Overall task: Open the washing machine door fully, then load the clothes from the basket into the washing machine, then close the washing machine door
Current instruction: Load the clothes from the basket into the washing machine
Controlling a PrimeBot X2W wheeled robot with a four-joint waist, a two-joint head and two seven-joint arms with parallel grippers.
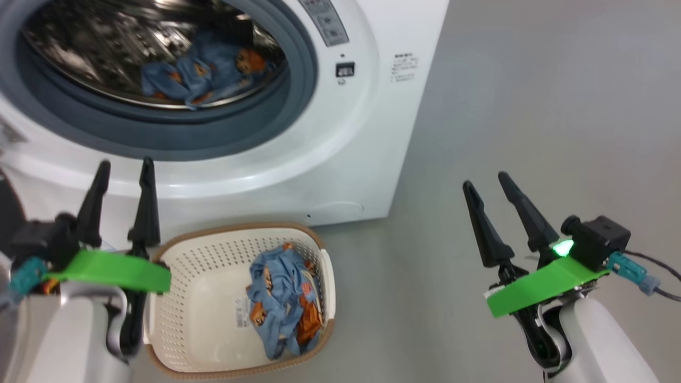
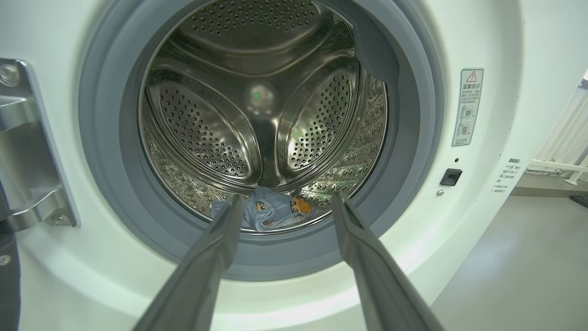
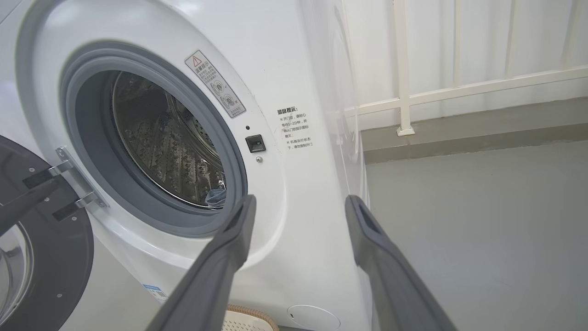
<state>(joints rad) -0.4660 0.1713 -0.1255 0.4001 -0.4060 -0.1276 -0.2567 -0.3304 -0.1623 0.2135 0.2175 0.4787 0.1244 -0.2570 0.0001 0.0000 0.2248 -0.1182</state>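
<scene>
Looking down from the head view, I see the basket on the grey floor at lower centre, just in front of the washing machine. A heap of the blue bear-print clothes lies against the basket's right wall. A second bundle of the same fabric lies low in the steel drum at upper left.

The left wrist view looks straight into that drum. It shows a little of the bundle at the drum's bottom edge, and the metal hinge at far left. The right wrist view adds the washing machine door, standing wide open at lower left with its black rim showing, and a white railing beyond the machine.

My left jaws are spread wide at lower left of the head view, beside the basket's left rim, holding nothing. My right jaws are spread just as wide at lower right, over bare floor, empty.
</scene>
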